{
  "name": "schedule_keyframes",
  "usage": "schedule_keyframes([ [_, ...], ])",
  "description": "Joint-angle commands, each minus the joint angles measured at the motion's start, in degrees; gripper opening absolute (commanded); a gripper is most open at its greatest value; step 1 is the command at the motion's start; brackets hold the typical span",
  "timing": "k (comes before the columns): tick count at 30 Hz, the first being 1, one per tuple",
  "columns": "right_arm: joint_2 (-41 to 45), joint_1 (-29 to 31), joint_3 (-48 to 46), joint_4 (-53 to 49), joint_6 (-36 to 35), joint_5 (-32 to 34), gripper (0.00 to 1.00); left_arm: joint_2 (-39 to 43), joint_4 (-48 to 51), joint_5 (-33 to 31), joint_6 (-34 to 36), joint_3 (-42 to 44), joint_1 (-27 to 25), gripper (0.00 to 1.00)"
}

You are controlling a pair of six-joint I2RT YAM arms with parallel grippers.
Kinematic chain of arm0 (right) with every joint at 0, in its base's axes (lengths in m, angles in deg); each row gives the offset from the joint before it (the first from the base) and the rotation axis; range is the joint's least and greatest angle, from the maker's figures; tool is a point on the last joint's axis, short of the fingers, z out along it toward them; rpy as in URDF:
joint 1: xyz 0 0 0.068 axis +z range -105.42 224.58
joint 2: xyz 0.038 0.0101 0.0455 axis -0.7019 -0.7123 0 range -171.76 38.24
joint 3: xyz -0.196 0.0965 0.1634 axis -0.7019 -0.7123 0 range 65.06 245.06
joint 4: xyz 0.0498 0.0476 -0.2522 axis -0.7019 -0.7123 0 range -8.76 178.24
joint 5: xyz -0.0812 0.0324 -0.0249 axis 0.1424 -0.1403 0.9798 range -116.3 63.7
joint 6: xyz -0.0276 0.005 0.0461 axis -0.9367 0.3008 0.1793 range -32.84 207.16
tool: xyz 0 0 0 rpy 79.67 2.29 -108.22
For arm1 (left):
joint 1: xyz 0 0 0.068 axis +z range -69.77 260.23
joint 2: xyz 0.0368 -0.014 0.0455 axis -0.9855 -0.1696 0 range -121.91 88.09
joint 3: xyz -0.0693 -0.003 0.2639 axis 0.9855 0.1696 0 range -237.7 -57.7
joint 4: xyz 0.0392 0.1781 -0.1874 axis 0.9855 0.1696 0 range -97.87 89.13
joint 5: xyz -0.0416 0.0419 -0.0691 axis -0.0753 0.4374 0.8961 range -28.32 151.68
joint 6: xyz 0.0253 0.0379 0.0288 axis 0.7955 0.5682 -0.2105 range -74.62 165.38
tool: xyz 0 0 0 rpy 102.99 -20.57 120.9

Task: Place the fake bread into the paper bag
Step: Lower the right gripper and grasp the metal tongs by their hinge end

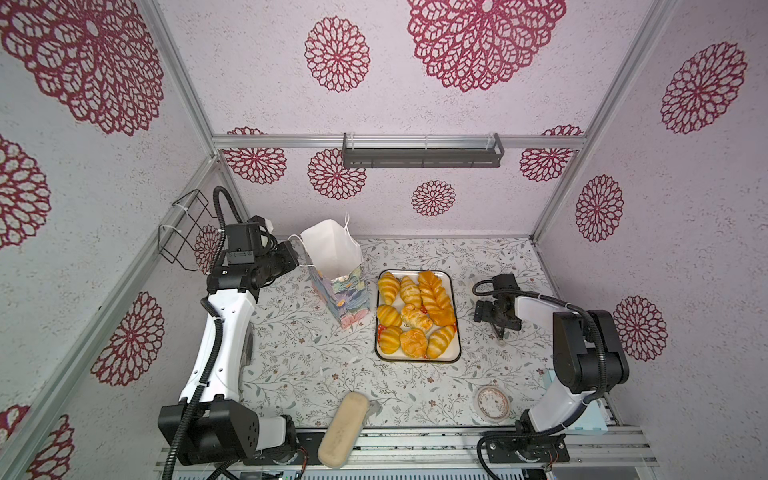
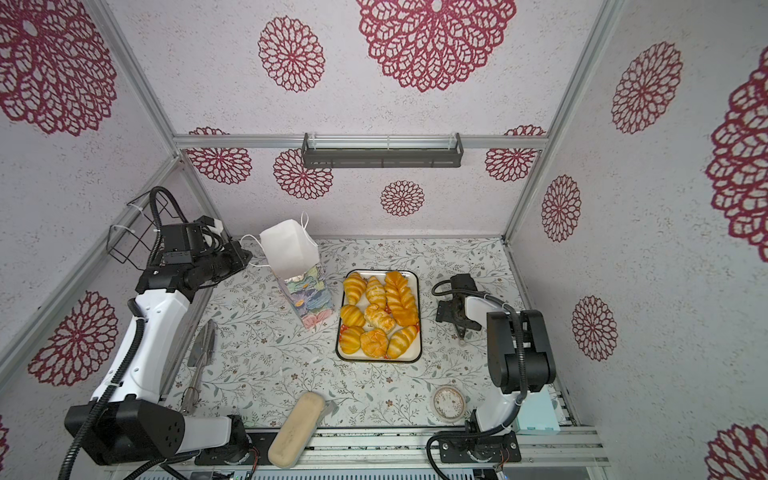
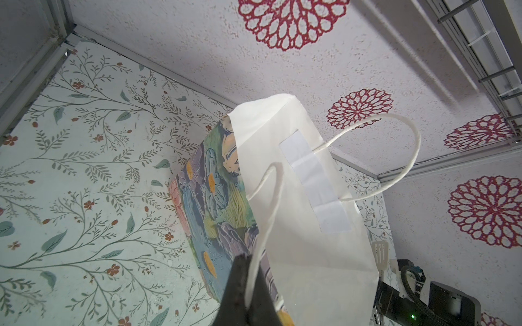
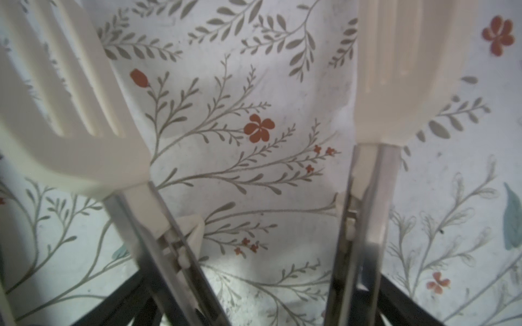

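No readable text, labels or numbers in any view.

Pale speckled walls (image 1: 266, 83) printed with crimson rosettes (image 1: 337, 54) enclose the cell on three sides, joined by aluminium rails (image 1: 282, 141). A dark grey shelf (image 1: 422, 158) hangs on the back wall and a black wire basket (image 1: 183, 232) on the left one. The tabletop (image 1: 316, 365) bears a print of grey-green leaves and small red flowers, under soft, even light.

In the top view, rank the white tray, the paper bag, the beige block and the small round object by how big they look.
1. white tray
2. paper bag, though its mouth rises nearer the camera, which inflates it
3. beige block
4. small round object
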Motion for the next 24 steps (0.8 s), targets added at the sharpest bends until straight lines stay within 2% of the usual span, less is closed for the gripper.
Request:
schedule_keyframes([
  [1,-0.1,0.1,1.0,-1.4,-0.9,1.3,0.95,0.1,0.7,0.6,0.5,-0.3,0.3,0.00],
  [10,0.7,-0.1,-0.4,-1.2,-0.5,2.3,0.92,0.3,0.8,0.2,0.4,-0.4,0.3,0.00],
  [24,1.2,-0.5,-0.9,0.1,-0.8,1.5,0.78,0.3,0.9,0.3,0.2,-0.4,0.3,0.00],
])
